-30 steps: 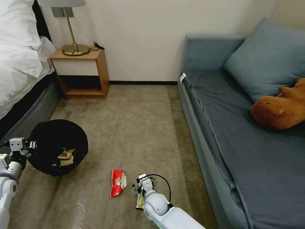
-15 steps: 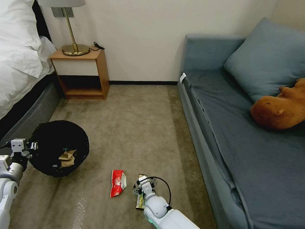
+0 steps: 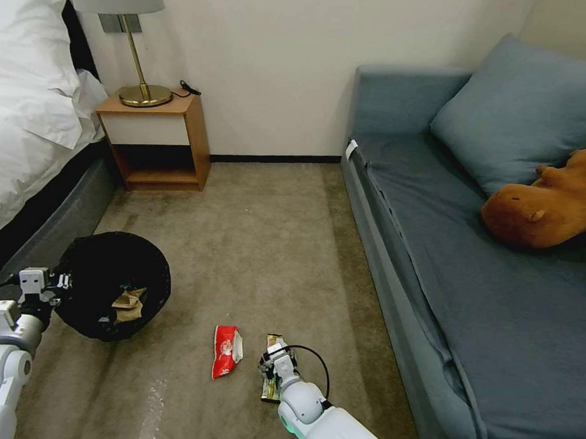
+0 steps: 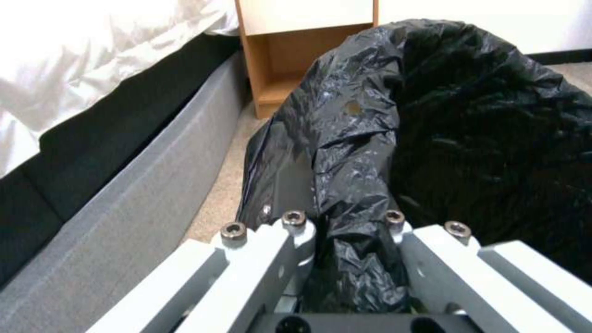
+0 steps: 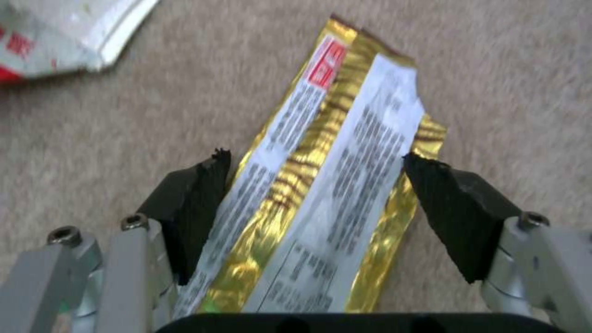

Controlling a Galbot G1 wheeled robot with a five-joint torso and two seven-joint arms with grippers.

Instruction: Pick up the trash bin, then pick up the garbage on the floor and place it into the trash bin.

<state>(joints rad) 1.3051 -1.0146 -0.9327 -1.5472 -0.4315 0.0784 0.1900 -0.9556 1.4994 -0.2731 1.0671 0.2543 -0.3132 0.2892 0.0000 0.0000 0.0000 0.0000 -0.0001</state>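
My left gripper (image 4: 348, 240) clamps the left rim of the black-lined trash bin (image 3: 114, 284) at left beside the bed (image 3: 33, 127), while my right gripper (image 5: 314, 203), fingers spread, straddles the gold bar wrapper (image 5: 321, 199) lying on the carpet (image 3: 266, 244), just right of the red snack packet (image 3: 225, 351).

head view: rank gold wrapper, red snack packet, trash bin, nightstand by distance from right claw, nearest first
1. Gold wrapper: on the carpet, between the open right claw's fingers.
2. Red snack packet: just to its left.
3. Trash bin: far left, held by the left claw.
4. Nightstand: against the back wall.
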